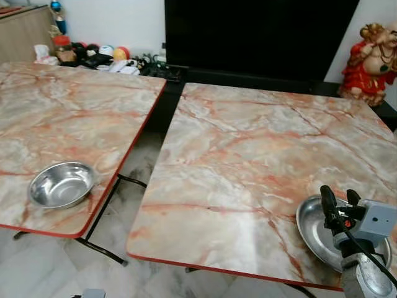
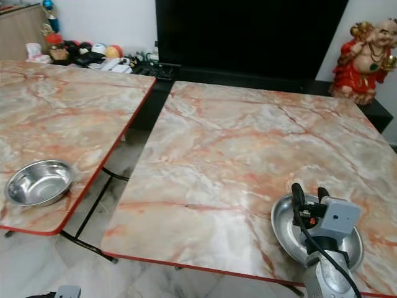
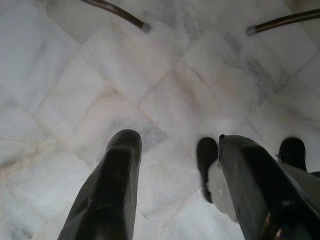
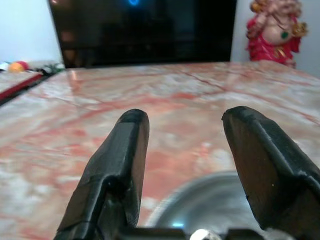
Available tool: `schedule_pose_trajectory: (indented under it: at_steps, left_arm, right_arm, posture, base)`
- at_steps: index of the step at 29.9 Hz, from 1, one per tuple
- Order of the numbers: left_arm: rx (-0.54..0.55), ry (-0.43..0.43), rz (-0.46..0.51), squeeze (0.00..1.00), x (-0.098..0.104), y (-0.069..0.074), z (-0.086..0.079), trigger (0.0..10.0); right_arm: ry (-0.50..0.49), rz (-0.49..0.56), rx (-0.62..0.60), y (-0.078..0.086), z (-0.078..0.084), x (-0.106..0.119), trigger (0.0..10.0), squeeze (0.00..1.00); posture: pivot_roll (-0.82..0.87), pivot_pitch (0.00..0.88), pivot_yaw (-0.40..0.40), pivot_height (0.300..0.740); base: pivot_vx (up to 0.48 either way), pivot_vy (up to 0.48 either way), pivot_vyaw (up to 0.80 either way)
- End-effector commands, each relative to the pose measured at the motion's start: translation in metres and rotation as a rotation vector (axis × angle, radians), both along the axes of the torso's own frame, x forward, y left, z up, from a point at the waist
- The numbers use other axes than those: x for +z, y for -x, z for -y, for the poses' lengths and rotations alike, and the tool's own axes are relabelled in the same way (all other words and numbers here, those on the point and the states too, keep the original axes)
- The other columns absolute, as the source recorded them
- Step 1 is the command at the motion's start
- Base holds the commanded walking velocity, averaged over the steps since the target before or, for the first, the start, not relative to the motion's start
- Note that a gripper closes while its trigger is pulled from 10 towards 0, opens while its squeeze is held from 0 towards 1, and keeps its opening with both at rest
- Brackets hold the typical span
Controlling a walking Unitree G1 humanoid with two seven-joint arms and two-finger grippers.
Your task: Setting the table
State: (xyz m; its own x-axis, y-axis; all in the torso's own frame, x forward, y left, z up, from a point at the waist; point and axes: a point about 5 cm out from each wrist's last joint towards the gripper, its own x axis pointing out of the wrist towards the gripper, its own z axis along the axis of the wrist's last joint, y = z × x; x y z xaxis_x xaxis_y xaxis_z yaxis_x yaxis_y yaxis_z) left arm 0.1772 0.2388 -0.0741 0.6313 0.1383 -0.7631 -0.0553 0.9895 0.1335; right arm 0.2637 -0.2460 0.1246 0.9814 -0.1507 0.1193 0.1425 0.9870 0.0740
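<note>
Two tables with a pink marble pattern stand side by side. A steel bowl (image 1: pixel 61 184) rests near the front edge of the left table (image 1: pixel 68 112). A second, shallower steel bowl (image 1: pixel 310 226) lies at the front right of the right table (image 1: pixel 248 161). My right gripper (image 1: pixel 339 195) hovers just over this bowl's near side, open, with nothing between its fingers; in the right wrist view the bowl's rim (image 4: pixel 210 200) shows below the spread fingers (image 4: pixel 125 150). My left gripper (image 3: pixel 177 140) hangs high over the floor, open and empty.
A narrow gap (image 1: pixel 146 161) with black table legs (image 1: pixel 102 248) separates the tables above a white marble floor (image 3: pixel 125 75). A large dark screen (image 1: pixel 260 37) stands behind them. A red figurine (image 1: pixel 372 62) sits at the back right, small toys and clutter (image 1: pixel 105 56) at the back left.
</note>
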Motion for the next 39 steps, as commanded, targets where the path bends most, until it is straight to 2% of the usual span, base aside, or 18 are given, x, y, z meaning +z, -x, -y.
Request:
schedule_pose_trajectory:
  at_steps: [1, 12, 39]
  left_arm:
    - [-0.001, -0.004, -0.027, 0.0, -0.002, 0.006, -0.003, 10.0]
    - [-0.015, -0.008, -0.023, 0.0, -0.001, 0.003, -0.005, 10.0]
    - [0.026, 0.007, -0.017, 0.0, -0.002, 0.006, -0.004, 10.0]
  right_arm:
    - [0.001, -0.008, 0.009, -0.001, -0.004, -0.004, 10.0, 0.0]
    - [-0.027, 0.007, 0.025, -0.003, -0.015, -0.004, 10.0, 0.0]
    - [-0.05, 0.008, 0.036, -0.008, -0.023, -0.004, 10.0, 0.0]
  posture:
    - [-0.01, 0.0, -0.042, 0.74]
    - [-0.01, 0.0, -0.036, 0.74]
    - [0.0, 0.06, -0.048, 0.74]
  base:
    - [0.0, 0.48, 0.0]
    - [0.0, 0.48, 0.0]
    - [0.0, 0.439, 0.0]
